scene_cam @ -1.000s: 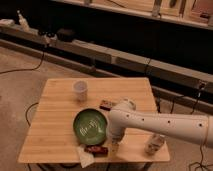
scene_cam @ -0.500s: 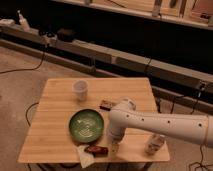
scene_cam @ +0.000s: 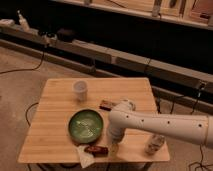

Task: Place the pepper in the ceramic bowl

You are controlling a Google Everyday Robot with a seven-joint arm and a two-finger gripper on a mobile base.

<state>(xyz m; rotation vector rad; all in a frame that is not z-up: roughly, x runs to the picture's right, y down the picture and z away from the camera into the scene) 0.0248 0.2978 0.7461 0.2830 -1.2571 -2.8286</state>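
The pepper (scene_cam: 96, 149), a small dark red elongated thing, lies near the table's front edge, partly on a white napkin (scene_cam: 84, 157). The ceramic bowl (scene_cam: 86, 124), green with a paler swirl inside, sits empty just behind it. My white arm reaches in from the right and bends down over the table. Its gripper (scene_cam: 114, 144) hangs just right of the pepper and right of the bowl's rim. The gripper is open and I see nothing in it.
A white cup (scene_cam: 80, 90) stands at the back left of the wooden table (scene_cam: 50, 135). A flat reddish-brown bar (scene_cam: 106, 105) lies behind the bowl. A pale crumpled object (scene_cam: 154, 143) sits at the front right. Shelving and cables run behind.
The gripper has not moved. The bowl has moved a little left.
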